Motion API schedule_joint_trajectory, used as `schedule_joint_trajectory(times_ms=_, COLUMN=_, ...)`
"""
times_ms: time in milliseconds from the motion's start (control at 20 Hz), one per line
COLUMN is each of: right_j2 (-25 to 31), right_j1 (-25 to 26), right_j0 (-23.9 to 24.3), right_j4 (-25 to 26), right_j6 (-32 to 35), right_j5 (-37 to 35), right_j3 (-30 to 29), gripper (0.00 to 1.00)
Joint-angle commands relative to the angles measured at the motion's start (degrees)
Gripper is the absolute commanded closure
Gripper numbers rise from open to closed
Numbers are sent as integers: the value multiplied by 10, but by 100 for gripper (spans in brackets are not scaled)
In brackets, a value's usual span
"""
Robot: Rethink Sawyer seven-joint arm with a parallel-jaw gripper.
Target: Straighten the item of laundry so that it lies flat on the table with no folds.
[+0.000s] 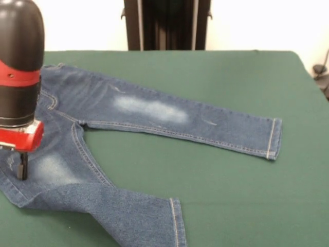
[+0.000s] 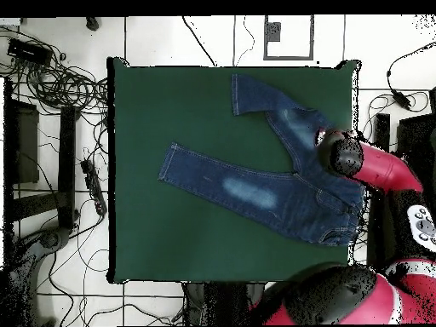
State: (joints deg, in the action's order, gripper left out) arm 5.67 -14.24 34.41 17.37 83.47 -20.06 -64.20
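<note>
Dark green felt is covering the surface [image 1: 216, 195], which is occupying most of the front view, with the black pedestal column [image 1: 167, 24] standing at its far edge. The jeans [image 1: 154, 110] are lying across most of that view, the waist toward the left edge, one leg stretching out flat toward the right with its hem [image 1: 274, 138] well inside the surface edge, the other leg angling toward the near edge, where its cuff [image 1: 176, 222] is running out of the picture. Whitish faded patches are showing on both thighs.

The red and black arm [image 1: 19, 67] is coming down at the left, and the end effector [image 1: 21, 165] is touching the denim of the nearer leg near the hip; whether its fingers are spread or pressed together cannot be told.

The near right part of the green surface is lying bare and open. From overhead, cables [image 2: 60, 81] and tiled floor [image 2: 170, 38] are surrounding the surface.
</note>
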Motion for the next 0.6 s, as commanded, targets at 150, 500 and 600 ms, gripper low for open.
schedule_joint_trajectory(times_ms=150, right_j2=189, right_j1=54, right_j0=18, right_j4=28, right_j6=-90, right_j5=-2, right_j3=-28, gripper=0)
schedule_joint_trajectory(times_ms=500, right_j2=262, right_j1=84, right_j0=57, right_j4=53, right_j6=-135, right_j5=-2, right_j3=-32, gripper=0)
schedule_joint_trajectory(times_ms=600, right_j2=277, right_j1=88, right_j0=66, right_j4=61, right_j6=-149, right_j5=-21, right_j3=-32, gripper=0)
